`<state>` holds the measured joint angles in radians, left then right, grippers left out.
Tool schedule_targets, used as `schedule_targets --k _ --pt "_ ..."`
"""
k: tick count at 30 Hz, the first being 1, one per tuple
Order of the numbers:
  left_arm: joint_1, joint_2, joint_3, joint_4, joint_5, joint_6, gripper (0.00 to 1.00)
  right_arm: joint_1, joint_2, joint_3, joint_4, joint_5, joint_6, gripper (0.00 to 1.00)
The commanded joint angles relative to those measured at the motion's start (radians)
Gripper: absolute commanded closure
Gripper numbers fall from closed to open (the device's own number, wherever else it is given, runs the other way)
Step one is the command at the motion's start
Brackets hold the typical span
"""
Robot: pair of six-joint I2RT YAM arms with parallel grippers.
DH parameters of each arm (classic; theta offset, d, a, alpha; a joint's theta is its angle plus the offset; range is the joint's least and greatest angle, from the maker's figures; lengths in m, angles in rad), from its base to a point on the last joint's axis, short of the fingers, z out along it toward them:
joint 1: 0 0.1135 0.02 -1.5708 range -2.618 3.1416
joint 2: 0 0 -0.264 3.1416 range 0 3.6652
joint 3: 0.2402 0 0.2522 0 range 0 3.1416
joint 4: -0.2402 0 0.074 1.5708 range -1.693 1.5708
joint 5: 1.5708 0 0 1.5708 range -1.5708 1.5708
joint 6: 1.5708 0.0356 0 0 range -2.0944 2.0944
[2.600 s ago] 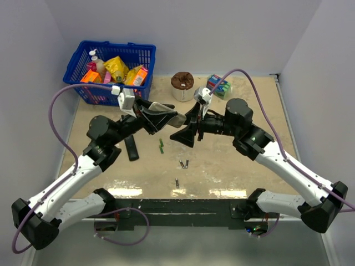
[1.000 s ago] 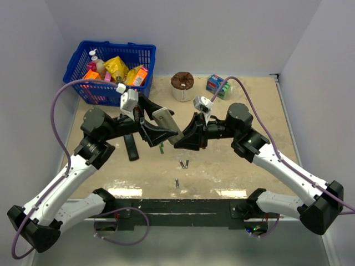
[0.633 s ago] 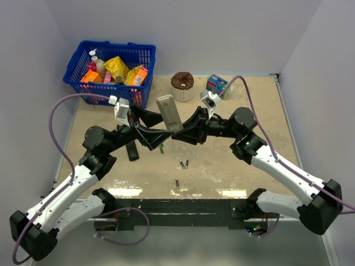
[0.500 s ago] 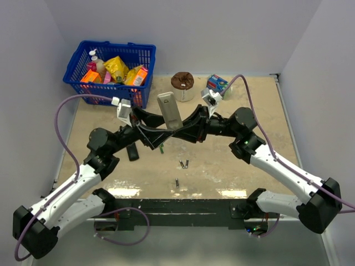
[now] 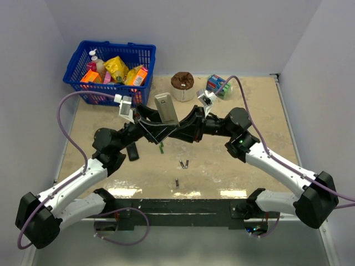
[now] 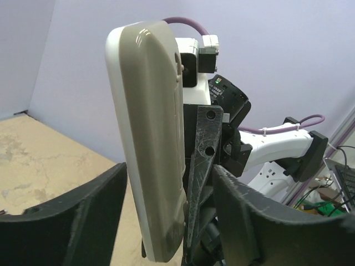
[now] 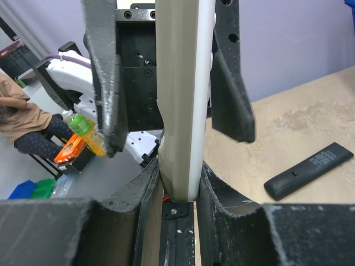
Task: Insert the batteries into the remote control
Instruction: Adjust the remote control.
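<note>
Grey-backed short white remote control (image 6: 150,138) upright; our right claw (image 7: 178,191) clamps bottom, left claw (image 6: 169,185) wide astride. We'd squeeze left squarely; tiny dark cylinder batteries (image 5: 184,163) wait 6 o'clock.

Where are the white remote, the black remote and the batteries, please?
White remote (image 5: 166,107): top view, middle of its body.
Black remote (image 7: 308,170): right wrist view, middle of its body.
Batteries (image 5: 182,163): top view, left one of the pair on the table.
</note>
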<state>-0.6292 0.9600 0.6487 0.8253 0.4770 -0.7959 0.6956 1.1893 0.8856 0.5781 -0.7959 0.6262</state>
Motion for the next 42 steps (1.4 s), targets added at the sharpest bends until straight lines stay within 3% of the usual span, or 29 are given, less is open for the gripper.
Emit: schedule_targets --k 1,10,15,21,27,29,36,39,42 --pt "-0.013 0.014 0.017 0.104 -0.005 -0.016 0.39 0.008 0.0 0.012 0.083 0.015 0.009 1.0" --pt "-0.018 0.022 -0.014 0.17 0.008 -0.026 0.48 0.015 0.024 0.009 0.149 0.024 0.044 1.0" --pt "-0.018 0.019 -0.058 0.245 -0.001 -0.062 0.46 0.018 0.029 -0.002 0.181 0.047 0.063 1.0" --pt "-0.018 0.008 -0.075 0.227 -0.02 -0.066 0.43 0.016 0.033 -0.005 0.201 0.067 0.07 1.0" --pt "-0.02 0.006 -0.07 0.23 -0.051 -0.058 0.56 0.018 0.053 0.001 0.204 0.054 0.072 1.0" --pt "-0.02 0.009 -0.069 0.239 -0.058 -0.065 0.56 0.019 0.062 0.004 0.204 0.044 0.07 1.0" --pt "-0.02 0.003 -0.061 0.273 -0.084 -0.085 0.4 0.025 0.073 -0.002 0.2 0.038 0.064 1.0" --pt "-0.02 0.0 -0.06 0.271 -0.094 -0.083 0.41 0.025 0.075 -0.005 0.203 0.037 0.066 1.0" --pt "-0.018 0.002 -0.066 0.268 -0.097 -0.083 0.48 0.025 0.073 -0.005 0.21 0.04 0.067 1.0"
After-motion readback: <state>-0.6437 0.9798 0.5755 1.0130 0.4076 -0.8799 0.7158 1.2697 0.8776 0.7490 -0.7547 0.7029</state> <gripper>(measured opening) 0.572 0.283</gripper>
